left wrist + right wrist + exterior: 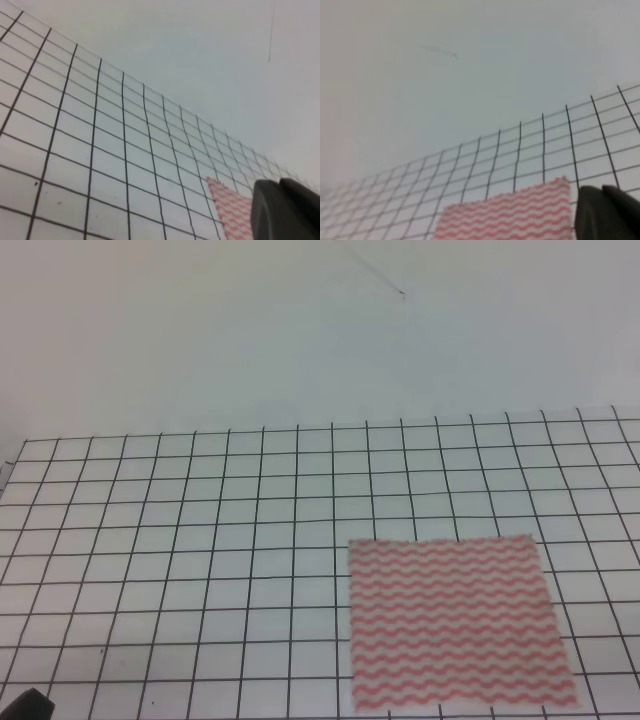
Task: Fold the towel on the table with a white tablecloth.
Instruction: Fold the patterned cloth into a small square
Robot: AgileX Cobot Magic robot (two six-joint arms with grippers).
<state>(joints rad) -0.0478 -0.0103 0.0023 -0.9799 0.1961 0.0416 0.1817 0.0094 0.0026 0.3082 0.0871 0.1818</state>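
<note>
The towel lies flat and unfolded, one layer, on the near right part of the table, its wavy pink-red stripes running left to right and its near edge almost at the bottom of the overhead view. It rests square to the black grid of the white tablecloth, with no visible wrinkle or turned corner. Folding has not yet begun, by the look of it.

Neither arm is over the cloth. A dark tip of the left gripper shows at the lower right of its wrist view, with a far corner of the towel just beside it in that view; a similar dark tip of the right gripper shows low and right in its own view, near the towel's far right corner. Only a sliver of each is visible, so I cannot tell how either pair of jaws stands. A dark blob at the near left corner of the overhead view may be part of the left arm, though it is too blurred to say.

To start well, each gripper should probably pinch one corner along the same edge, lift only a little, and carry both corners over evenly so the edges meet.

No containers are in view
</note>
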